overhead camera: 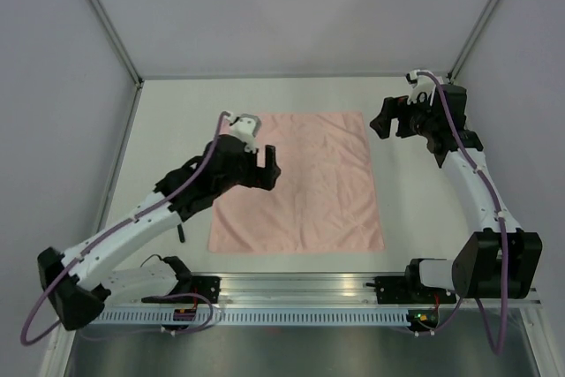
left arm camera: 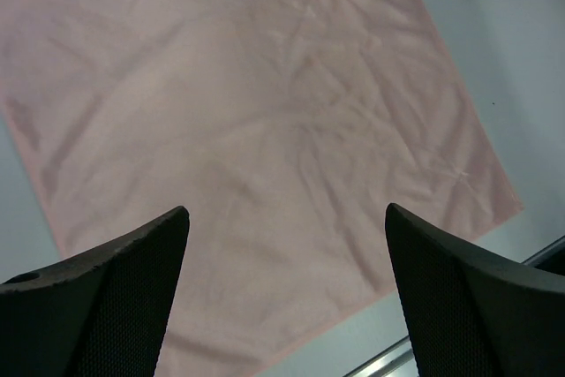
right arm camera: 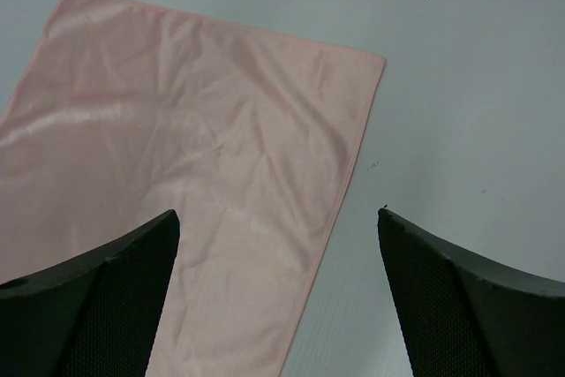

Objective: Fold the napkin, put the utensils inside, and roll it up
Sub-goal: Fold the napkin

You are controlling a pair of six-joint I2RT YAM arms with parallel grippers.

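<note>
The pale pink napkin (overhead camera: 305, 187) lies flat and unfolded on the white table, lightly creased. It fills most of the left wrist view (left arm camera: 247, 112), and one corner and edge show in the right wrist view (right arm camera: 177, 147). My left gripper (overhead camera: 267, 168) hovers over the napkin's left part, open and empty (left arm camera: 284, 209). My right gripper (overhead camera: 381, 121) is above the table by the napkin's far right corner, open and empty (right arm camera: 277, 213). No yellow-orange and black utensil is clearly in view. A short dark sliver (overhead camera: 179, 234) shows beside the left arm; I cannot tell what it is.
Grey walls close the table on the left, back and right. A metal rail (overhead camera: 300, 284) with both arm bases runs along the near edge. Bare table surface (overhead camera: 424, 209) lies to the right of the napkin.
</note>
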